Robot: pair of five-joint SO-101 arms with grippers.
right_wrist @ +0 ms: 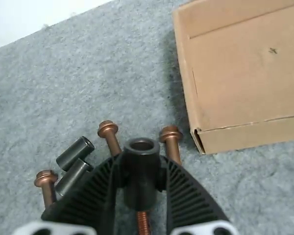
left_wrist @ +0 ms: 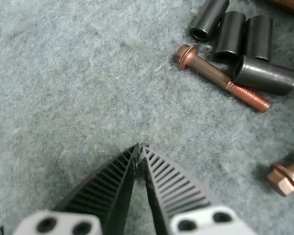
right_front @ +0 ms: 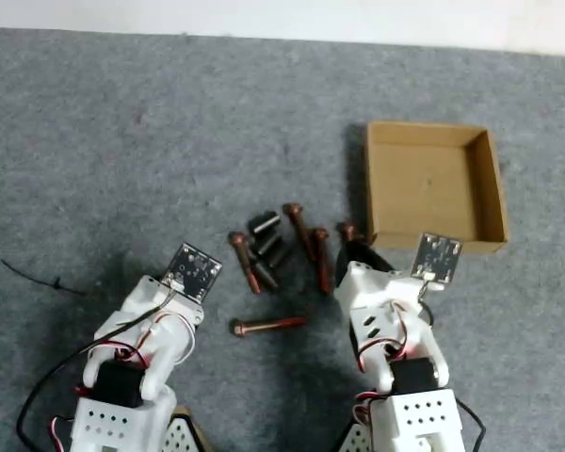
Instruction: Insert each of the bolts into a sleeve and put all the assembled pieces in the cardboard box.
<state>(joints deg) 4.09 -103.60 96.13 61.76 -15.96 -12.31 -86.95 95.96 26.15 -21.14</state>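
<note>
The black sleeve sits clamped between the jaws of the right gripper, low over the grey mat just near and left of the cardboard box, which holds nothing. Its long axis stands roughly upright, across the gripper's own line, and its open, empty-looking bore points upward. A copper threaded end shows at the sleeve's lower end, but it cannot be told whether it enters the sleeve or lies on the mat beneath. The step in hand looks like the mating of the first bolt and sleeve. The next move probably calls for a bolt brought in line with that bore. The lone bolt lies crosswise between the arms, head to the left. The left gripper hangs over bare mat, jaws together and empty, near the spare sleeves.
</note>
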